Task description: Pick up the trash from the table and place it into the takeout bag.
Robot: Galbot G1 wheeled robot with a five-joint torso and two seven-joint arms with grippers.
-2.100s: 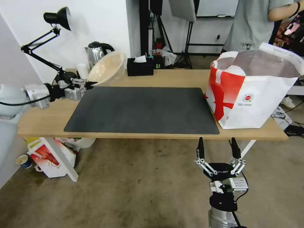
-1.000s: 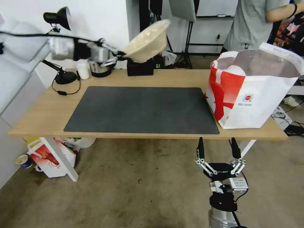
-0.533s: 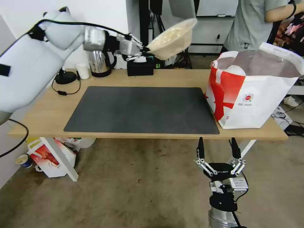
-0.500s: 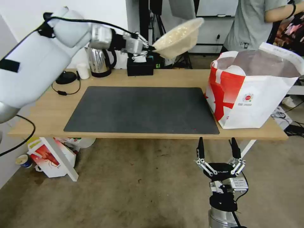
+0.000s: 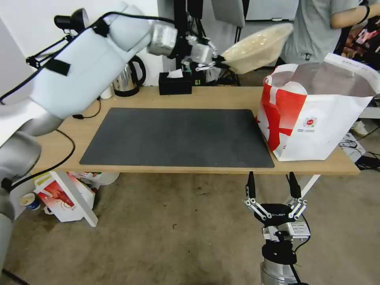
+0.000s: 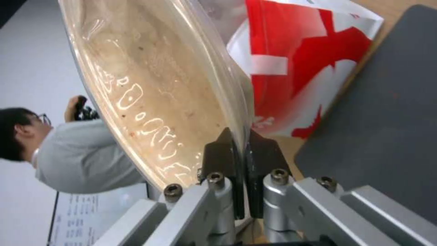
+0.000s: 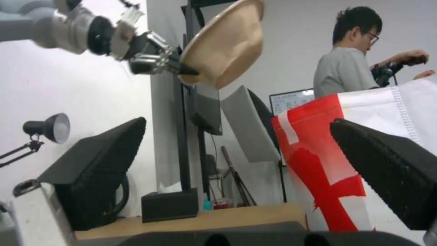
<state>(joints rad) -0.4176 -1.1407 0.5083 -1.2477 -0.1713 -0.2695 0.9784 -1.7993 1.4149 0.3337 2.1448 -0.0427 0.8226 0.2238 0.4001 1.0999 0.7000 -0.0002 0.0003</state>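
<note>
Only word I can read: "GALBOT", white print on black body of right gripper point(image 5: 271, 186), head view.

Takeout bag point(image 5: 332, 118): small round red-green logo point(image 5: 310, 122) on white side, line of small print under it, too small for me to read.

Tan pulp bowl point(image 6: 150, 85): glare spots and streaks along glossy inner wall, left wrist view; no lettering.

Screen point(image 7: 291, 99) behind bag, right wrist view: rows of text, illegible.

No numbers or signs I can read.
</note>
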